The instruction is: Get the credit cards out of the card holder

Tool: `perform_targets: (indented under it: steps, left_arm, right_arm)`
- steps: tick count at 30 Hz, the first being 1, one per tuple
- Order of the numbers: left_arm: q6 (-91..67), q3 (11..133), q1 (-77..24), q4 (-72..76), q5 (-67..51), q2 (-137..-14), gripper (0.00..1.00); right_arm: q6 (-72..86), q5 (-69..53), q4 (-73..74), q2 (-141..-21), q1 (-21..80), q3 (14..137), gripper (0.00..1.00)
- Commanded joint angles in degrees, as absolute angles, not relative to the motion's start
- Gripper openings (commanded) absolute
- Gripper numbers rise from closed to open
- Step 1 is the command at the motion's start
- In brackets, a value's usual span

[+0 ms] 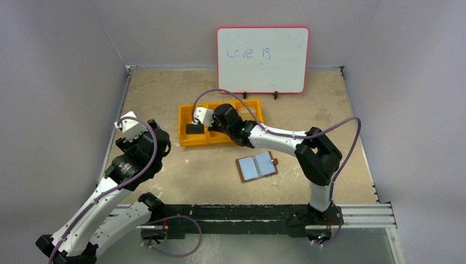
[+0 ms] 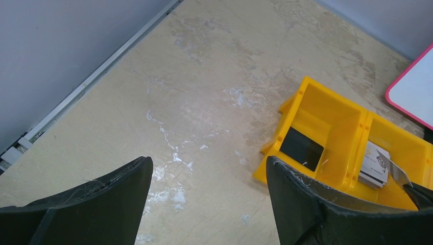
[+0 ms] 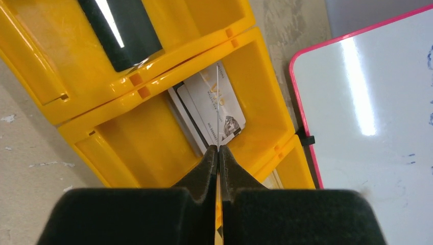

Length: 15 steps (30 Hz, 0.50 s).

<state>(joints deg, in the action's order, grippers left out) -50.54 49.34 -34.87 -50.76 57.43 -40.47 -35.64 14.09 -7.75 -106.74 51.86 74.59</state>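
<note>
Brown card holder (image 1: 256, 166) lies open flat, pale inside facing up.

Left arm (image 1: 90, 212) and right arm (image 1: 283, 140) — white link shells, black joint housings; purple cables (image 1: 220, 90) loop alongside. Fingers (image 2: 92, 209) — matte black, wedge-shaped.

Between the black jaws was a grey card (image 2: 394, 171); beyond them, white gold-printed cards (image 3: 214, 109) and a black card (image 3: 125, 30) in the yellow bin (image 3: 122, 127); the desk (image 2: 204, 76) was mottled beige.
</note>
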Motion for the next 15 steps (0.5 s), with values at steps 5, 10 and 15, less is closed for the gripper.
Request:
perform_targets:
  steps: [5, 10, 15]
  left_arm:
    - [-51.4, 49.3, -34.6, -50.8, 58.2, -41.0, 0.81]
    - [-51.3, 49.3, -34.6, -50.7, 58.1, -40.6, 0.81]
    - [-51.1, 49.1, -34.6, -50.6, 57.8, -40.7, 0.81]
  right_arm:
    - [-37.5, 18.2, -8.4, -109.5, 51.7, 79.7, 0.00]
    - [-39.0, 19.2, -8.1, -112.3, 51.6, 81.8, 0.00]
    - [-39.8, 21.0, -8.8, -113.9, 51.1, 82.1, 0.00]
